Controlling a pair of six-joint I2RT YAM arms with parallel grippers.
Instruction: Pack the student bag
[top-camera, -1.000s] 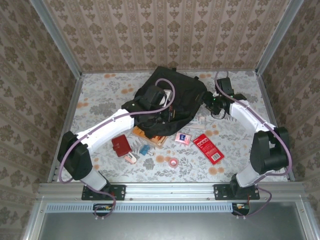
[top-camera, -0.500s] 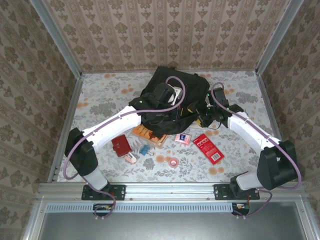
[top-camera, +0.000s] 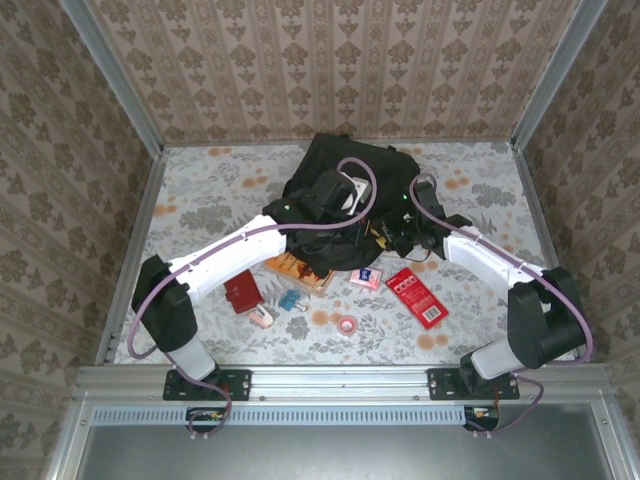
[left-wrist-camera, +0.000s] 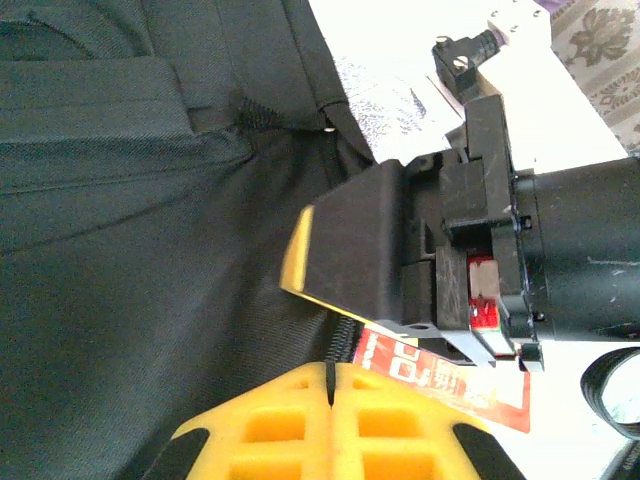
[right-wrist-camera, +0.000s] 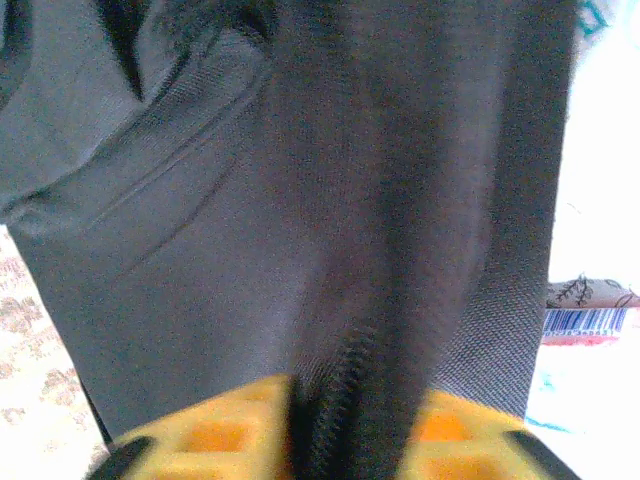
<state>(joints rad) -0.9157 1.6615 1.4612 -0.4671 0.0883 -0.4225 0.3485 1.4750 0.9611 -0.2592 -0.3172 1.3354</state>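
The student bag, a large black soft fabric backpack, lies slumped at 12 o'clock on the flower-patterned table. Its rounded bulk is toward the back wall and its near edge faces you.

You have both arms at that near edge. The right gripper is closing on a raised fold of the black fabric, and a line of zipper teeth runs down between its yellow pads. The left gripper has its yellow pads pressed flat together where another stretch of zipper meets them. You cannot tell from here whether any cloth is actually nipped.

In the left wrist view the right gripper's black finger sits just beside your left pads, toward 12 o'clock. Both grippers are therefore on the same short stretch of seam. The bag's body lies away from them, toward 11 o'clock of the left and 10 o'clock of the right.

The seam seems to run roughly from 9 to 3 o'clock between the two grips, so I judge that parting them along that line would open the mouth.

Loose items wait nearer you:
- a flat red rectangular packet at 5 o'clock of the bag
- a small pink packet at 6 o'clock
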